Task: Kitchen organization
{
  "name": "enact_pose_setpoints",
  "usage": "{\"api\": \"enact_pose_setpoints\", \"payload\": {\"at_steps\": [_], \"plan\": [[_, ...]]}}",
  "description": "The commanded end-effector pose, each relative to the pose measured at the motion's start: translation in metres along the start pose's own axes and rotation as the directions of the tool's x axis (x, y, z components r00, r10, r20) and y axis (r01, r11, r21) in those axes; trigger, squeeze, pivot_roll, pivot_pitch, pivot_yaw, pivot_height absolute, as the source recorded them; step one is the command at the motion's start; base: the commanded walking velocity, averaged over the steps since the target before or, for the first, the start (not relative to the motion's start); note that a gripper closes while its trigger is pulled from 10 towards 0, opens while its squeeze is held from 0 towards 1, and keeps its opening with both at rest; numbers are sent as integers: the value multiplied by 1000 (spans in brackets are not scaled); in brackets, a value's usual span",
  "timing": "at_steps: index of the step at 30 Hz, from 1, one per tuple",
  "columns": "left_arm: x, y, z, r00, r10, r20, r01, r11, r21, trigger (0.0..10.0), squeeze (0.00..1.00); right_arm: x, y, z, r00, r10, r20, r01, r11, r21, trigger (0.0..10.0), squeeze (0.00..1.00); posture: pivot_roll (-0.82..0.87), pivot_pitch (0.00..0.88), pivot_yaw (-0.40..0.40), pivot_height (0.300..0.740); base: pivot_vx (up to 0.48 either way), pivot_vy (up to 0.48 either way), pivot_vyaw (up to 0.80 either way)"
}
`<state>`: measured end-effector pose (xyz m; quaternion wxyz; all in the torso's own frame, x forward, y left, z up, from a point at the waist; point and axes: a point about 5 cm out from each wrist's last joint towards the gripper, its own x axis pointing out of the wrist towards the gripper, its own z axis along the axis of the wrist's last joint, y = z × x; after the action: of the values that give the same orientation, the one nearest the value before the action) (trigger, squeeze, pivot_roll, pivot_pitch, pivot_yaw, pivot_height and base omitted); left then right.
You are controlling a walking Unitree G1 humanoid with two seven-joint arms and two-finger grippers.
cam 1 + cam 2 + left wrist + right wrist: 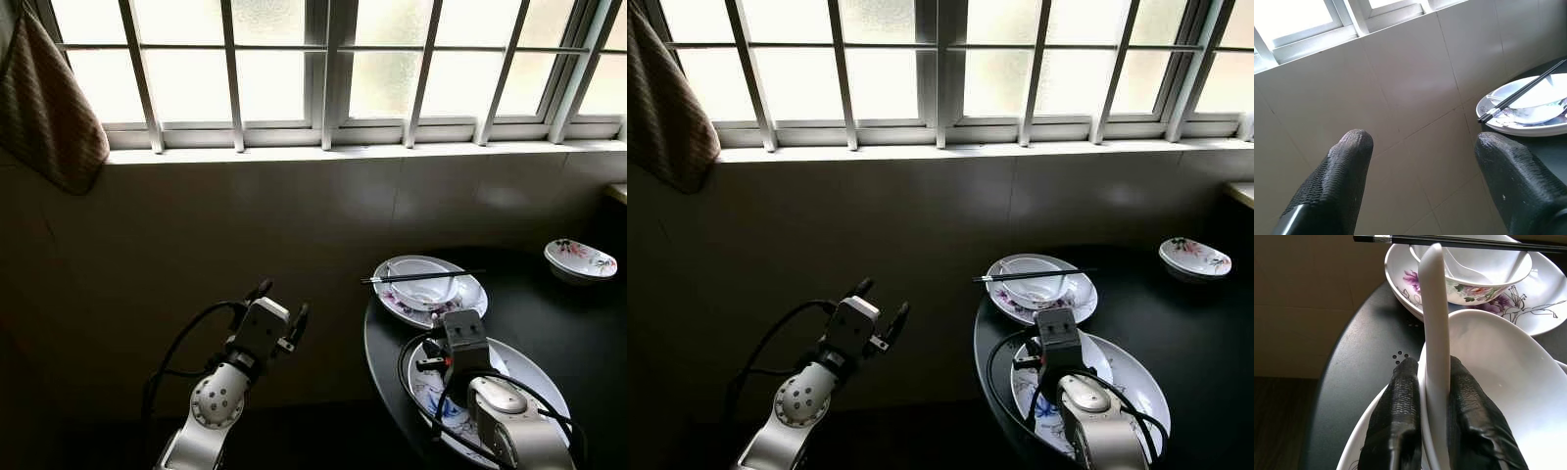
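Now, right gripper (1432, 382): squeezing the white spoon (1434, 308), lower right, over a bowl (1508, 396)
Left gripper (1420, 147): fingers apart, lower left, by the wall (1415, 98)

left gripper (278, 305) was raised off the table's side, fingers spread apart; right gripper (1426, 377) had its fingers clamped on a spoon (1434, 308).
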<state>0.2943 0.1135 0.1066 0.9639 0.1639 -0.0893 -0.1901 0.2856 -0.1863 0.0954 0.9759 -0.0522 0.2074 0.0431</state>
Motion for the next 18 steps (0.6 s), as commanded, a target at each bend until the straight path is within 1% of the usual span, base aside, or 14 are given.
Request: {"api": "enact_pose_setpoints", "payload": {"at_steps": [1,15,16,17,18], "plan": [[-1,-1,-2,1000,-9,-6,9,1000,11,10000,0,1,4,-18,996,31,-85,-28,999,36,0,0,-140,0,-30,740,0,0,0],[-1,-1,-2,1000,-8,-6,8,1000,13,10000,0,1,4,-18,996,22,-87,-19,999,34,0,0,-140,0,-30,740,0,0,0],[-1,-1,-5,1000,-12,-13,12,1000,14,10000,0,2,3,-19,994,7,-108,-7,1000,3,10000,439,-145,0,-23,740,0,0,0],[-2,-2,-6,1000,-15,-20,15,1000,15,10000,0,2,3,-18,993,-3,-118,1,1000,-18,10000,0,-145,0,-23,740,0,0,0],[-3,-2,-8,1000,-17,-24,17,1000,15,10000,0,3,2,-17,993,-11,-119,7,1000,-30,10000,0,-145,0,-23,740,0,0,0]]}}
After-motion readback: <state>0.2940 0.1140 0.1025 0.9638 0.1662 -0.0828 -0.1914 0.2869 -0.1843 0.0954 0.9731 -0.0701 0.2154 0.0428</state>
